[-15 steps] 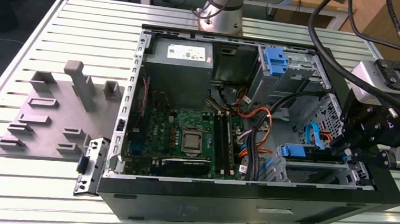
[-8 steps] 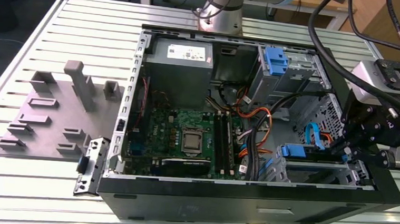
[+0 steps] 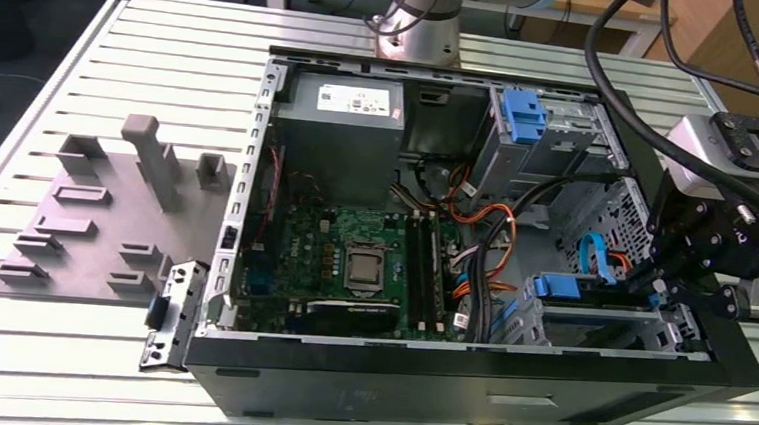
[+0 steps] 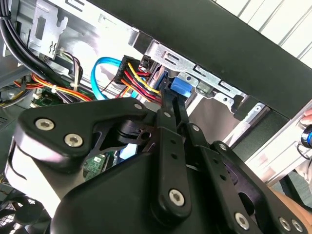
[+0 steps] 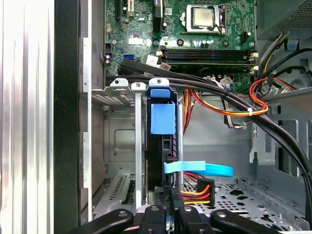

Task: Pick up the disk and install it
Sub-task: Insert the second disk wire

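Black cables [image 5: 214, 92] beside the drive cage [image 5: 122, 146]

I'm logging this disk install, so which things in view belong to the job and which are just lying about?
Job: the disk, on edge in the drive cage; the gripper close by it.
Lying about: grey fixture block and loose metal bracket, both on the table beside the computer case; motherboard; power supply.

Disk seated on edge in the drive cage

The disk [image 5: 161, 146] stands upright in the cage slot, its dark edge and blue plastic handle [image 5: 162, 117] showing; blue handle [image 3: 558, 286] visible in the exterior view.
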You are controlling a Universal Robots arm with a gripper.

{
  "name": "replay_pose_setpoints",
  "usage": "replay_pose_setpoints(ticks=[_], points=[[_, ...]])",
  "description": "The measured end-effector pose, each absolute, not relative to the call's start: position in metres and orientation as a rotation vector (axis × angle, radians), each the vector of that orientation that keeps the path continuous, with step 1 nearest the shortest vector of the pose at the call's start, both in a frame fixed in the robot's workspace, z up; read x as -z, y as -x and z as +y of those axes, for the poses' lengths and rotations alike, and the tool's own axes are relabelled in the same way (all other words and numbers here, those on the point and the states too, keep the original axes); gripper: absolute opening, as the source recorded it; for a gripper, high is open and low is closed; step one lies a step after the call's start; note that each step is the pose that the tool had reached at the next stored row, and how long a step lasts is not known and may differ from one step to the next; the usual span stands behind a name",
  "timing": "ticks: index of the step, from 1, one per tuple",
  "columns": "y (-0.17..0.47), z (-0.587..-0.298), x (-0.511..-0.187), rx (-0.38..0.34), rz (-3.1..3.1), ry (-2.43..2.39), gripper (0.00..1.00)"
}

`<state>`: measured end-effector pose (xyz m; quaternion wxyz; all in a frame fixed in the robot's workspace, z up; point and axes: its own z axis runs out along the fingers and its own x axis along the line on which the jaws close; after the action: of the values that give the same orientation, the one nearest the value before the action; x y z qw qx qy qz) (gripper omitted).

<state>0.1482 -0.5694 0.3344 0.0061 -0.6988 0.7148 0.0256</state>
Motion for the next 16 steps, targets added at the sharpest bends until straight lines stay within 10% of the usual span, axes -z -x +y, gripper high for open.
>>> replay_pose_setpoints(ticks=[16], points=[[-0.1413, -0.5676, -0.3368, -0.077, 2.236, 2.186, 0.16]])
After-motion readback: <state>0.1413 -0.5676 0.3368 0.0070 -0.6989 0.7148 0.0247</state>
